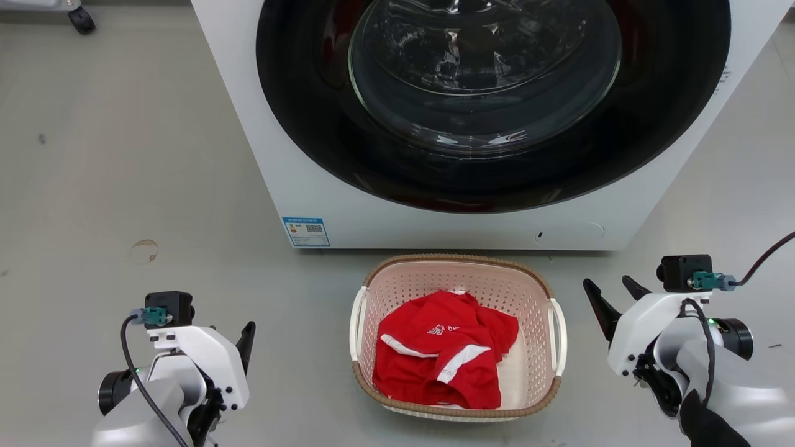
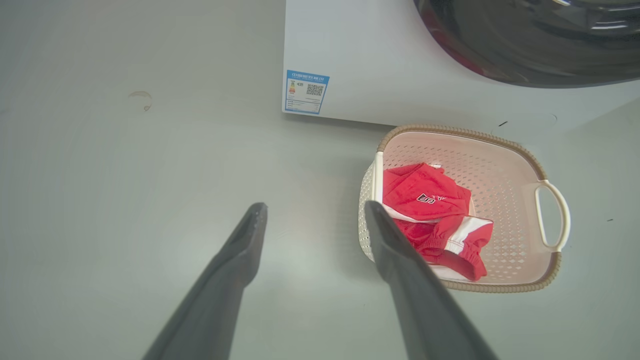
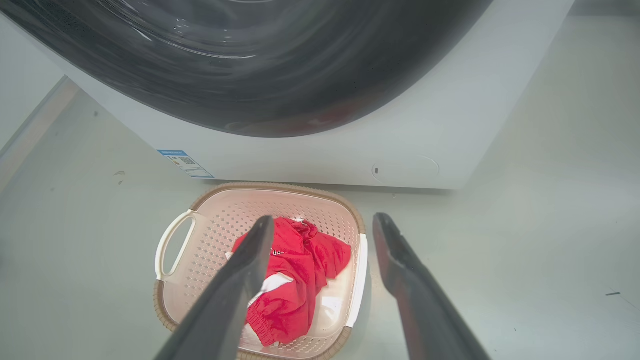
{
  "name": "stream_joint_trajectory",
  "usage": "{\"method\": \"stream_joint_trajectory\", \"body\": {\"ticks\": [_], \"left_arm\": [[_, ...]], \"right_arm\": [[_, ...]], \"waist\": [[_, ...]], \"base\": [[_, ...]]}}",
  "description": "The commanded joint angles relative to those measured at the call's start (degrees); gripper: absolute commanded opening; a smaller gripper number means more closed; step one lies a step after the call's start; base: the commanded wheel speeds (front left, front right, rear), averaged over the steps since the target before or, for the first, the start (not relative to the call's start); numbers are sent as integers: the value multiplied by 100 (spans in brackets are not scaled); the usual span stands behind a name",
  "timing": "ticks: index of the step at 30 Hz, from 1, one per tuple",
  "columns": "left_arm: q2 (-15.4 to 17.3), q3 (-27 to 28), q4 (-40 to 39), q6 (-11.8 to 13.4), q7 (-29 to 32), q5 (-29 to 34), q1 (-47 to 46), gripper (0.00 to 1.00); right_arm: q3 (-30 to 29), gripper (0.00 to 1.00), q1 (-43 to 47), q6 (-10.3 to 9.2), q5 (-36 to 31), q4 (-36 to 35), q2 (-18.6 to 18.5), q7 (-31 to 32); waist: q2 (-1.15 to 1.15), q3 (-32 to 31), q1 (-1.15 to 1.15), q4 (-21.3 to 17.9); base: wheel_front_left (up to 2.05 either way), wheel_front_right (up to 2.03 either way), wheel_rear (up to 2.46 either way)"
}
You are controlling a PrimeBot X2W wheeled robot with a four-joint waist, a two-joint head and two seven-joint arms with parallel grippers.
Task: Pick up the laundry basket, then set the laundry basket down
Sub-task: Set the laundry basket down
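On the far left, the floor (image 1: 93,155) has a dark caster (image 1: 81,20) at the top corner and a faint round mark (image 1: 144,251) lower down. Below the mark, the left pincer (image 2: 315,206) hangs over bare floor. It is released, fingers spread, with nothing between them. In the left wrist view one finger (image 2: 395,250) overlaps the basket's near side, but the head view shows this pincer apart from the basket.

Next is the washer (image 1: 261,155), white, with a dark round glass door (image 1: 490,93) and a blue label (image 1: 305,231) at its lower left corner. The basket (image 1: 459,258) stands upright on the floor just in front of the washer's base, between the two pincers. It has a white handle (image 1: 355,323) on its left side and another on its right. A red garment (image 1: 444,354) with white stripes lies crumpled inside, toward the near left.

On the right, the right pincer (image 1: 607,282) is also released, fingers spread and empty. It is near the basket's right side but not touching it.
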Motion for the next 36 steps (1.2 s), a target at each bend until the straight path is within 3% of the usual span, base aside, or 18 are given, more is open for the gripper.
{"method": "stream_joint_trajectory", "body": {"ticks": [1,22,36], "left_arm": [[183,89,-28,34,-27,50,-25,100],[360,65,-324,34,-132,197,406,100],[543,128,-695,176,-521,335,377,100]], "right_arm": [[29,100,119,-21,73,-67,-89,-36],[16,100,570,-21,232,-305,-318,-178],[-797,100,583,-21,-350,-715,-611,-205]], "waist": [[0,-112,0,36],[0,-1106,0,165],[0,-1216,0,267]], "base": [[0,0,0],[0,0,0],[0,0,0]]}}
